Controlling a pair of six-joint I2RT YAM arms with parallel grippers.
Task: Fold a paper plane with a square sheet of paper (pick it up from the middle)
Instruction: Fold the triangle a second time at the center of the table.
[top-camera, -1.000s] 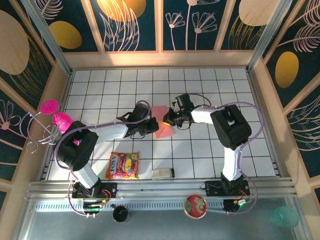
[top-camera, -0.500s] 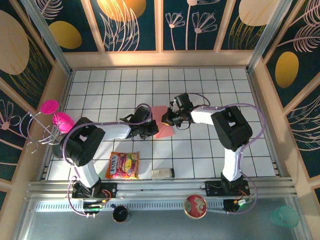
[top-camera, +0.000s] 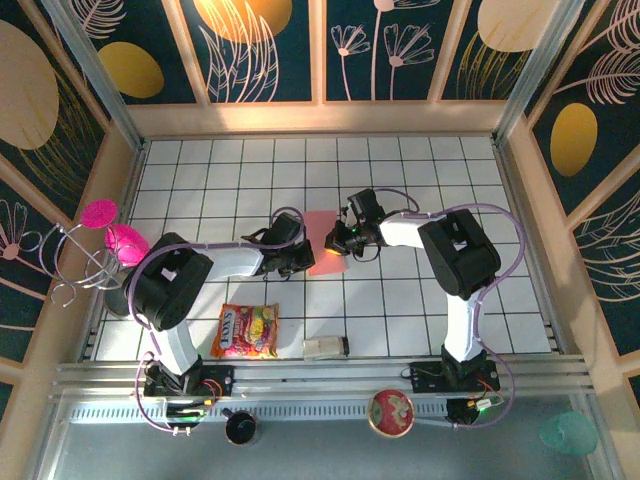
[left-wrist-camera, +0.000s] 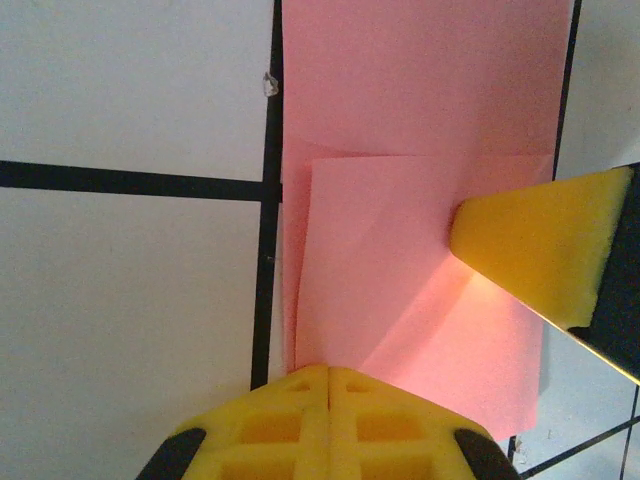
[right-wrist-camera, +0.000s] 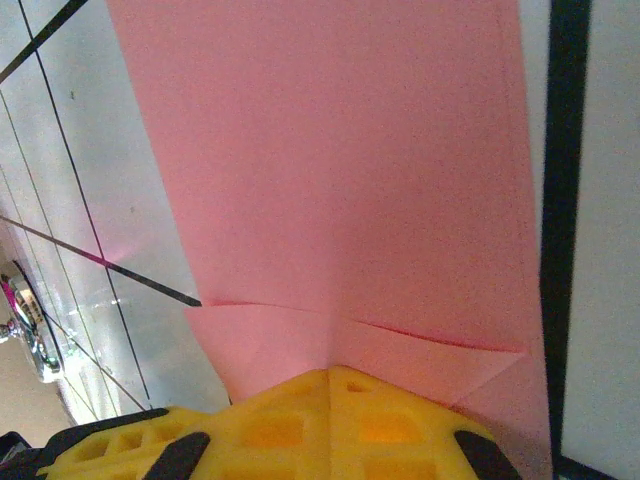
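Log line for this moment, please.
stage: early folds | square sheet of paper: flat on table, flap folded over | left gripper: shut, tip at paper's edge | right gripper: shut, tip at folded flaps

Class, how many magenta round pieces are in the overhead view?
2 magenta pieces: one at the far left, one just below it beside the left arm, which may hide more.

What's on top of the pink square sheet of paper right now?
A folded-over flap of the salmon-pink paper sheet lies on it, and the shut left gripper and right gripper touch its edges. The white tiled table under it is covered.
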